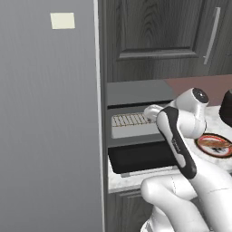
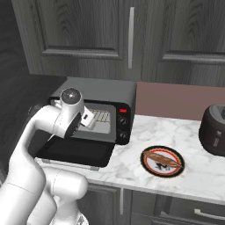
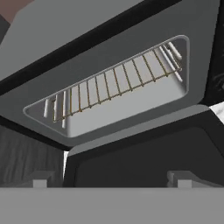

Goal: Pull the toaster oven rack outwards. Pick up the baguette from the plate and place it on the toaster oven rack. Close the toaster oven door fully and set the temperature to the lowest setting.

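Note:
The toaster oven (image 2: 103, 92) stands on the counter with the toaster oven door (image 2: 74, 151) folded down flat. Inside the cavity lies the toaster oven rack (image 3: 118, 83), a pale wire grid that sits back in the opening, also seen as the rack (image 1: 129, 120). My gripper (image 3: 113, 181) hovers just in front of the cavity above the door (image 3: 144, 153), open with nothing between its fingertips (image 3: 41, 182). To the right of the oven, the baguette (image 2: 163, 157) rests on the plate (image 2: 147, 169).
Two black knobs (image 2: 123, 128) sit on the oven's right face under a red light. A dark rounded toaster (image 2: 214, 129) stands at the far right of the marble counter (image 2: 132, 149). A tall grey panel (image 1: 50, 136) rises left of the oven. Cabinets hang above.

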